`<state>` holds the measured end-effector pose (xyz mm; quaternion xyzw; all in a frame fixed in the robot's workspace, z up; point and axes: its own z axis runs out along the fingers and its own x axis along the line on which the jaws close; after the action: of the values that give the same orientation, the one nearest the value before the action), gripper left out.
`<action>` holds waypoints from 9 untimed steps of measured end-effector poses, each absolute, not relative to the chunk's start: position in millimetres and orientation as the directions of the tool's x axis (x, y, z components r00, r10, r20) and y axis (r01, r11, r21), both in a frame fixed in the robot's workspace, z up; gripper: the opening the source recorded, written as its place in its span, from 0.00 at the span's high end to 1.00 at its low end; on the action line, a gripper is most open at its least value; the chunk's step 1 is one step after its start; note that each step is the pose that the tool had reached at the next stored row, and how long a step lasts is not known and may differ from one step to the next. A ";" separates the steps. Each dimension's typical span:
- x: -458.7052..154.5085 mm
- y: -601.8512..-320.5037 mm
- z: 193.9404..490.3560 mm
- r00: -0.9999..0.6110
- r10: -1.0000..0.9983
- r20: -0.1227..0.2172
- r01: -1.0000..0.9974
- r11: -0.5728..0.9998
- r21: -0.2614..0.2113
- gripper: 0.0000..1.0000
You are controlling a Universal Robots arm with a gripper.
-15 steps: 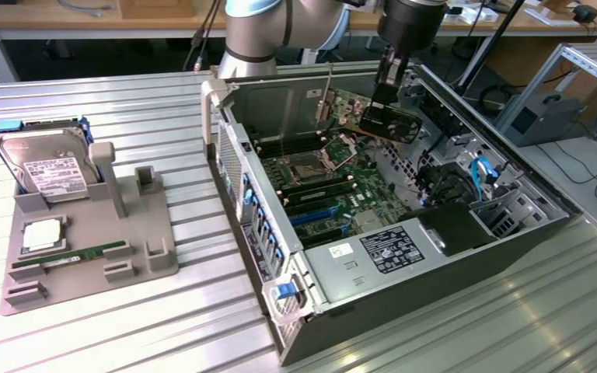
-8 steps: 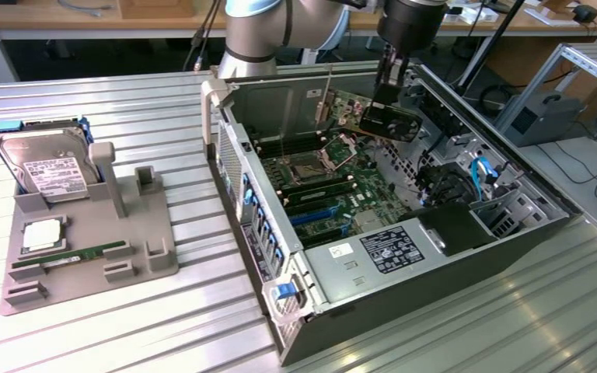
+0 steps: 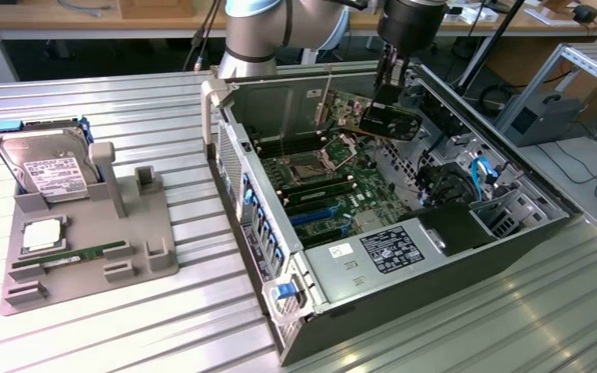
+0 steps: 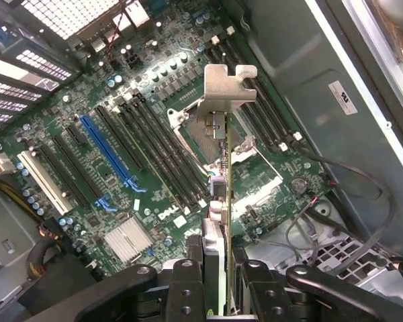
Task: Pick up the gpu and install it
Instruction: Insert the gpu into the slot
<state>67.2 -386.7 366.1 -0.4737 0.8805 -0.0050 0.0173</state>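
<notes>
Upper middle of the exterior view, above the open computer case (image 3: 267, 101), we see the gpu (image 3: 390, 120) hanging, clamped in the half-closed pincer (image 3: 387, 92). We judge it light, stiff and fragile, best gripped by its bare board edges.

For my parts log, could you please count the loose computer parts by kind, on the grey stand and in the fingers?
gpu: 1
hard drive: 1
RAM stick: 1
silver chip: 1
Total: 4
</notes>
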 end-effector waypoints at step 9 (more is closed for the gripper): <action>67.2 -386.7 366.1 -0.501 -0.865 -0.026 -0.865 0.501 -0.025 0.73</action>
<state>67.2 -386.7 366.1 -0.4993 0.8662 -0.0045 0.0175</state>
